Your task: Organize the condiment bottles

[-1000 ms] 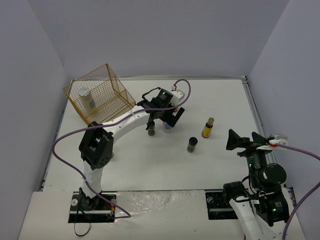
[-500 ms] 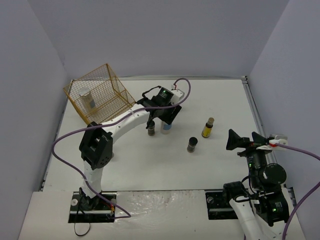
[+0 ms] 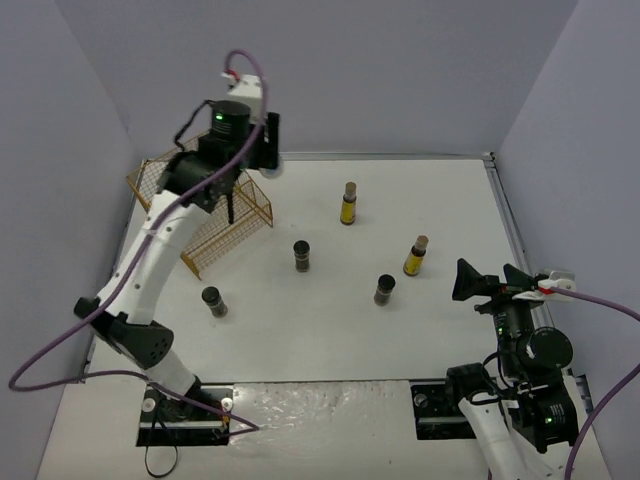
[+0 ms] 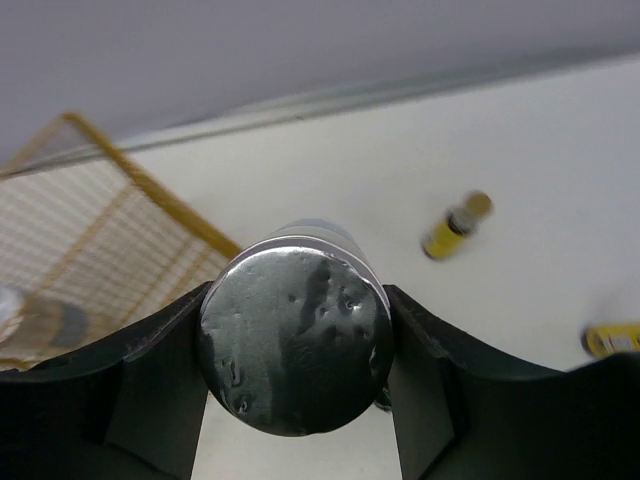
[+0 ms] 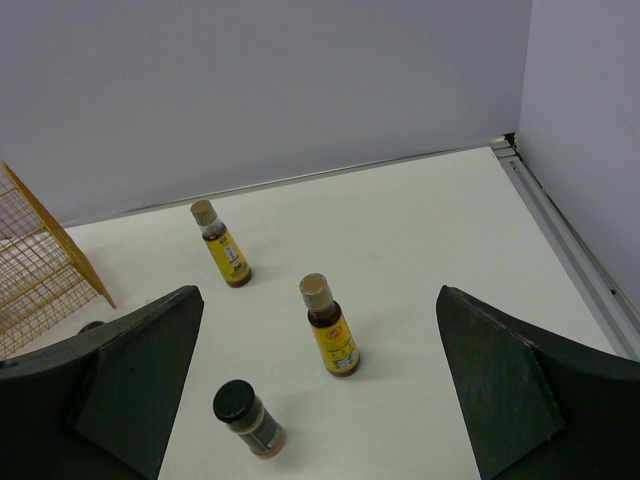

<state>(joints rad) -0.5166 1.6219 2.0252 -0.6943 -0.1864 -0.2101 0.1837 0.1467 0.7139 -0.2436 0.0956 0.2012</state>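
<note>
Near right: the right gripper (image 3: 488,281) is hovering with its jaws spread wide, gripping nothing. Mid-table: the left dark jar (image 3: 212,301), the right dark jar (image 3: 384,289) and the centre dark jar (image 3: 302,256) are standing well apart. Beyond them, the nearer yellow bottle (image 3: 415,256) and the farther yellow bottle (image 3: 348,204) are standing upright. Far left: the left gripper (image 3: 265,152) is clamping a silver-lidded bottle (image 4: 293,342), raised near the gold wire rack (image 3: 205,250).
</note>
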